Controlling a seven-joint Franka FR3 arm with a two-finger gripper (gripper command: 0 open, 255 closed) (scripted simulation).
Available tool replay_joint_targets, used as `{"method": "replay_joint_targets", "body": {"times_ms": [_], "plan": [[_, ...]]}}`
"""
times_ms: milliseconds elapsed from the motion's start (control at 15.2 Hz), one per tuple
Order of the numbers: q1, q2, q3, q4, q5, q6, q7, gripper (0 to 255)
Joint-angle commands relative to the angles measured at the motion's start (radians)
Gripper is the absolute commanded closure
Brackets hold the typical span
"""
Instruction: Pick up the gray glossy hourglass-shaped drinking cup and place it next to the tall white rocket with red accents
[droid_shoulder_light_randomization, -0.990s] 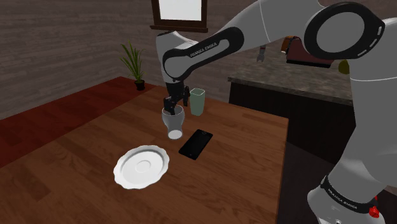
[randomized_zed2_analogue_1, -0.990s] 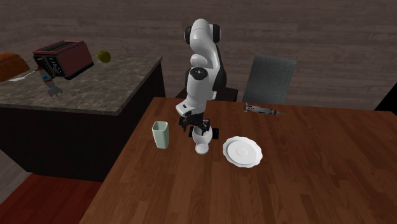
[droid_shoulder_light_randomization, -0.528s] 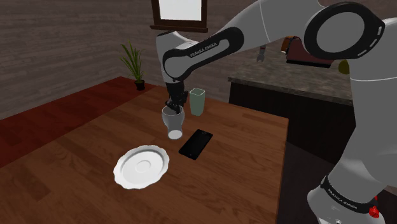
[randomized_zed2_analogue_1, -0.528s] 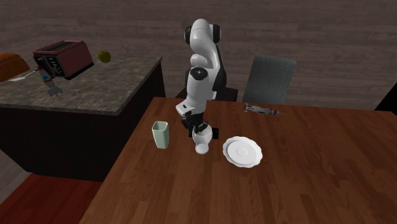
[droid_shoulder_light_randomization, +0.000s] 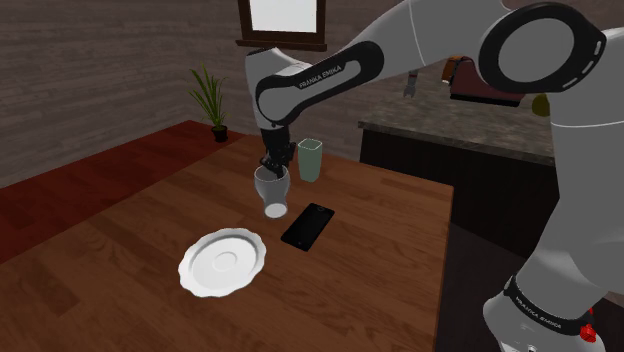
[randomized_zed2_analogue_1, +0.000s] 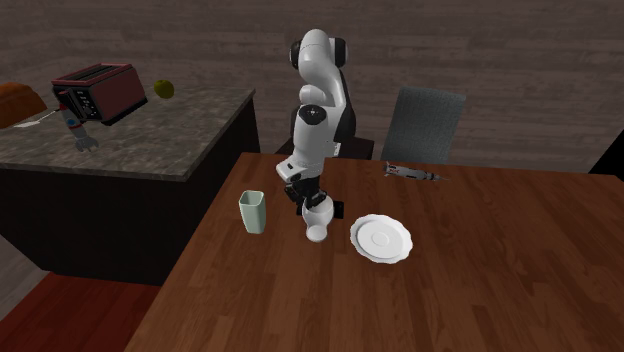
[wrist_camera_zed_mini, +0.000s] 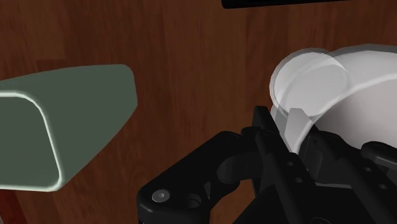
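On the brown wooden table (droid_shoulder_light_randomization: 120, 250) stand two cups, one plate, one phone and one rocket. The pale glossy hourglass-shaped cup (droid_shoulder_light_randomization: 272, 192) is upright near the table's middle, its foot at the tabletop. The black gripper (droid_shoulder_light_randomization: 273, 167) comes down on it from above, fingers (wrist_camera_zed_mini: 263, 129) drawn together on the rim wall, one outside and one seen through the pale glass. The pale green squarish tumbler (droid_shoulder_light_randomization: 310, 160) stands just beside the cup, on the far side in the shoulder view, apart from it. The flat black phone (droid_shoulder_light_randomization: 307, 225) lies near the cup's foot, on the shoulder view's right. The white scallop-edged plate (droid_shoulder_light_randomization: 223, 263) lies nearer the camera. The pale slender rocket (randomized_zed2_analogue_1: 412, 173) lies on its side, well apart from the cup, at the table's far edge on the second exterior view's right, in front of one grey chair (randomized_zed2_analogue_1: 430, 122). Nothing stands on the bare wood between cup and rocket.

Off the table, a dark stone-topped counter (randomized_zed2_analogue_1: 150, 140) carries one red toaster (randomized_zed2_analogue_1: 100, 90) and one yellow-green fruit (randomized_zed2_analogue_1: 163, 89). One potted green plant (droid_shoulder_light_randomization: 211, 103) stands on the floor.

A second ago the fingers stood apart at either side of the rim; now they clasp it. The cup, tumbler, phone and plate lie where they did.
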Motion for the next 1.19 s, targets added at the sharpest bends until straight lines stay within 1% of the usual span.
{"method": "replay_joint_targets", "body": {"times_ms": [0,594,1122], "plan": [[0.0,-0.006,0.001,0.011,0.002,-0.017,-0.002,255],[0.002,-0.034,0.005,0.089,0.011,-0.123,-0.015,255],[0.005,-0.045,0.007,0.181,0.016,-0.225,-0.026,255]]}}
